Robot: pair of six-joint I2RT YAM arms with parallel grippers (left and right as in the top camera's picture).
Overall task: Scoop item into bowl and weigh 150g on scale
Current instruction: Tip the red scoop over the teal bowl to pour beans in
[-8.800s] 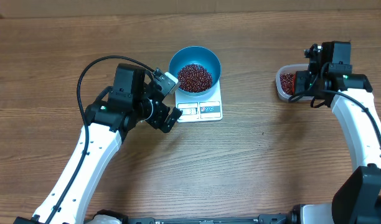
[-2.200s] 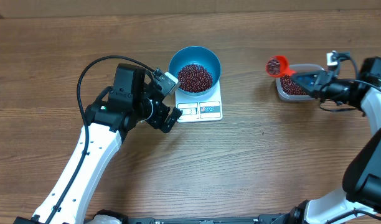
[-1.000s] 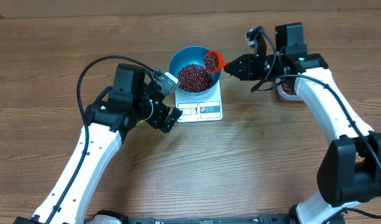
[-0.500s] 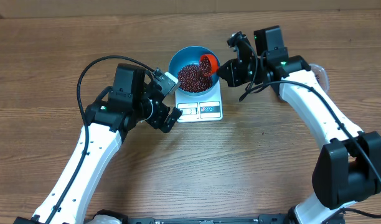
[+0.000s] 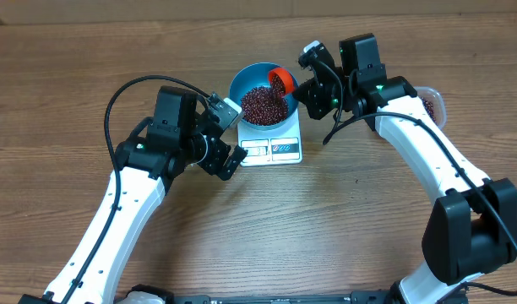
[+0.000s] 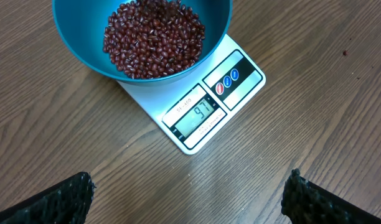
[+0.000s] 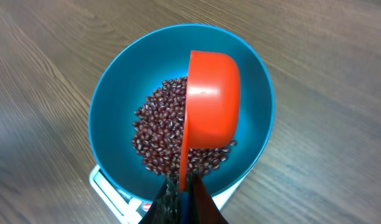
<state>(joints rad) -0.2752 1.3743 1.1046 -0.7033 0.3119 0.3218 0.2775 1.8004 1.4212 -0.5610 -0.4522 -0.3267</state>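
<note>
The blue bowl stands on the white scale and holds a heap of dark red beans. My right gripper is shut on the thin handle of an orange-red scoop, whose cup is turned on its side over the bowl's right half. In the right wrist view the scoop hangs just above the beans inside the bowl, with the gripper below it. My left gripper is open beside the scale's left front. In its view the gripper spans bare wood in front of the scale and bowl.
A clear plastic tub with more beans sits at the right, mostly hidden behind my right arm. The left arm's black cable loops over the table at the left. A small dark speck lies on the wood right of the scale.
My right arm has carried the scoop left from the tub to over the bowl and tipped it onto its side. The left arm has not moved.
</note>
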